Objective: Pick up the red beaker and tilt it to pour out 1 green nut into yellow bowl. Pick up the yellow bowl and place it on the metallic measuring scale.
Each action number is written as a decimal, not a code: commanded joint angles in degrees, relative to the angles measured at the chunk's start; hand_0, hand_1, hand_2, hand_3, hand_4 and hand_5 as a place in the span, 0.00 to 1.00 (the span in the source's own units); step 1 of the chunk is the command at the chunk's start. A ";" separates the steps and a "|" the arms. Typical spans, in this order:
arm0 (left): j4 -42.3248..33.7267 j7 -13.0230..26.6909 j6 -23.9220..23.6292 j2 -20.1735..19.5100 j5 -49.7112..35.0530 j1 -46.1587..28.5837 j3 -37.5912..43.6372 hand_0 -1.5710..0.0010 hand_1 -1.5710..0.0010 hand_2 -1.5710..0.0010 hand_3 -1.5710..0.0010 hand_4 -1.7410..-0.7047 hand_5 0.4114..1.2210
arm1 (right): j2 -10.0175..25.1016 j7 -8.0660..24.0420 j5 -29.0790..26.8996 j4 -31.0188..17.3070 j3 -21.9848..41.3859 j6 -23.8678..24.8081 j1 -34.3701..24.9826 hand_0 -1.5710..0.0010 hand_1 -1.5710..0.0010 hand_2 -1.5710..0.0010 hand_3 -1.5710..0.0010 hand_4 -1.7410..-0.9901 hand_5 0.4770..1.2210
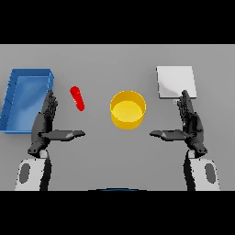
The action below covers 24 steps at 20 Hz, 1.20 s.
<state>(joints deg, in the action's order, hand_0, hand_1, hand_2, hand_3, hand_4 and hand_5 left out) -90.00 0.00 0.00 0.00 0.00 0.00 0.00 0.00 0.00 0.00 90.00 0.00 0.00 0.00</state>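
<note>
A small red beaker (77,98) stands upright on the grey table, left of centre. The yellow bowl (128,109) stands in the middle, and I see nothing inside it. A flat metallic measuring scale (176,81) sits at the back right. My left hand (45,123) hovers open below and left of the beaker, fingers straight and thumb pointing inward, apart from it. My right hand (189,124) is open just in front of the scale, to the right of the bowl. No green nut shows.
A blue tray (13,94) with raised walls stands at the far left, right beside my left hand.
</note>
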 commanded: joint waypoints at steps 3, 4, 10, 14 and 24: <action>-0.64 -0.52 0.32 -0.30 -0.28 -0.95 0.04 1.00 1.00 1.00 1.00 0.57 0.23 | 0.15 -0.38 -0.14 0.42 0.03 -0.15 0.64 1.00 1.00 1.00 1.00 0.76 0.16; -0.95 -0.66 0.48 -0.43 -0.40 -1.38 0.04 1.00 1.00 1.00 1.00 0.57 0.23 | 0.21 -0.48 -0.19 0.63 0.06 -0.24 0.92 1.00 1.00 1.00 1.00 0.76 0.16; -8.81 -0.14 2.33 -4.16 4.22 -7.80 -4.27 1.00 1.00 1.00 1.00 0.56 0.23 | 3.91 -6.36 15.20 6.56 6.15 4.55 7.35 1.00 1.00 1.00 1.00 0.77 0.15; -10.33 2.37 2.17 -4.84 5.72 -8.11 -5.23 1.00 1.00 1.00 1.00 0.56 0.24 | 3.81 -4.47 15.91 8.31 6.77 4.61 7.72 1.00 1.00 1.00 1.00 0.74 0.16; 5.82 -0.71 -0.09 -3.53 10.42 3.79 -4.75 1.00 1.00 1.00 1.00 0.49 0.28 | 3.85 -5.86 12.98 9.09 6.58 2.18 8.13 1.00 1.00 1.00 1.00 0.63 0.21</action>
<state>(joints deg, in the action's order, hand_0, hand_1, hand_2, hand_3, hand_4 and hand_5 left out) -84.19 -0.50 -0.10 -3.53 10.43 3.82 -4.75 3.83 -5.90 12.98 99.09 6.60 2.16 8.14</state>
